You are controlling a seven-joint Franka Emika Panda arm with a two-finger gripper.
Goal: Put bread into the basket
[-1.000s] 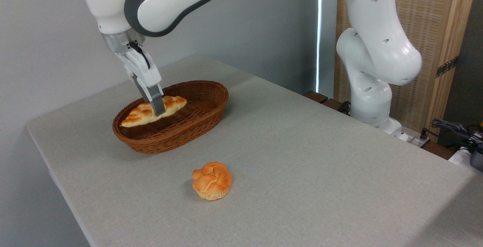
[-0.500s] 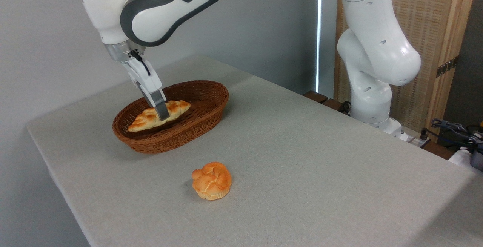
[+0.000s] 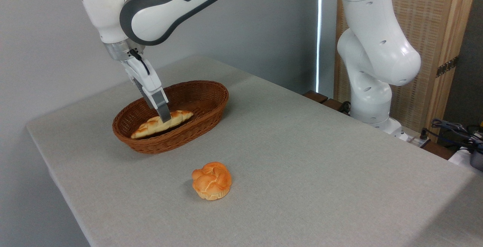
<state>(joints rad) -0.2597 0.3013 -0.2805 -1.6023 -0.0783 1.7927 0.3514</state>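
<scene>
At the left of the grey cloth-covered table [image 3: 302, 156], we are looking at the task nearly finished: the long, golden-brown braided loaf of bread [image 3: 162, 124] is lying low inside the oval brown woven wicker basket [image 3: 211, 103], its pointed left end sitting near the front-left wall and its right end reaching toward the basket's middle. We are judging that the loaf is resting on the basket floor, though the front rim is hiding its underside. Directly above, the white arm's two-finger gripper [image 3: 165, 118] is reaching down into the basket, and the one grey finger [image 3: 163, 111] facing us is still close to the loaf's near side at its middle. We are reading the fingers as having let go of the loaf. What is left, as we are judging it, is only the lift clear of the wicker rim. Further right and nearer the camera, a small round orange knotted bun [image 3: 211, 180] is sitting alone on the cloth, well apart from the basket. At the far right, the robot's white base column [image 3: 371, 85] is standing beside the table's edge.
</scene>
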